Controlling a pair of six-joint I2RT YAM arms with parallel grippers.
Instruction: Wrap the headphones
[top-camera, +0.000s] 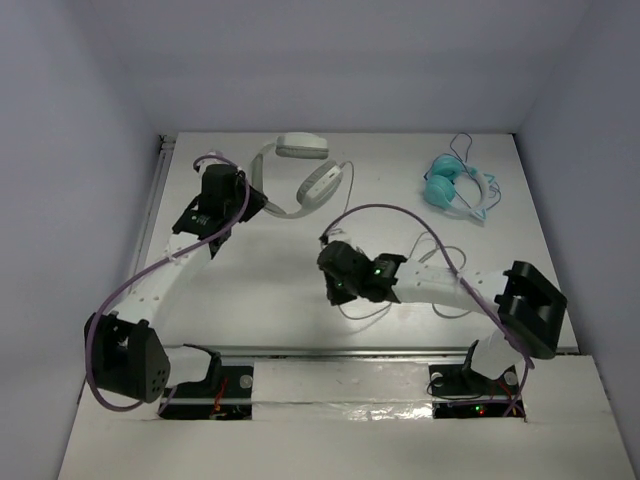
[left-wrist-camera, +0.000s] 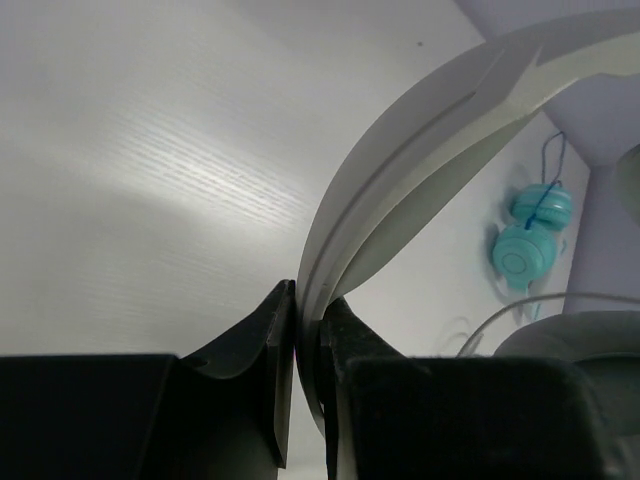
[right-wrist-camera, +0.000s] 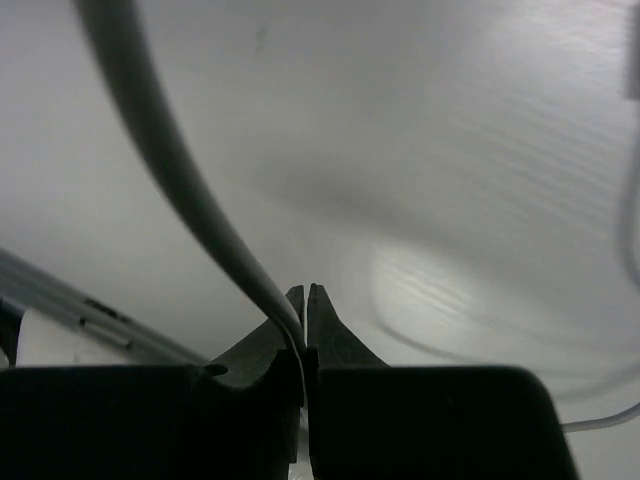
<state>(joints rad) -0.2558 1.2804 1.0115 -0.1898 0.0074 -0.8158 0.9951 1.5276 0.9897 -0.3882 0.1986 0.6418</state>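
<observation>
My left jaws are clamped on the wide headband (left-wrist-camera: 420, 150) of the big white over-ear headphones (top-camera: 321, 183). Right jaws pinch its thin grey cable (right-wrist-camera: 170, 150).

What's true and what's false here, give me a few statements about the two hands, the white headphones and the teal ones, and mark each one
1. The left hand is clamped on the band of the white headphones. True.
2. The right hand is wide open. False: it is pinched shut on the thin grey cable.
3. The teal headphones lie apart from the white ones, toward the far right. True.
4. The teal headphones are held by the right hand. False: they lie free, with neither hand on them.
</observation>
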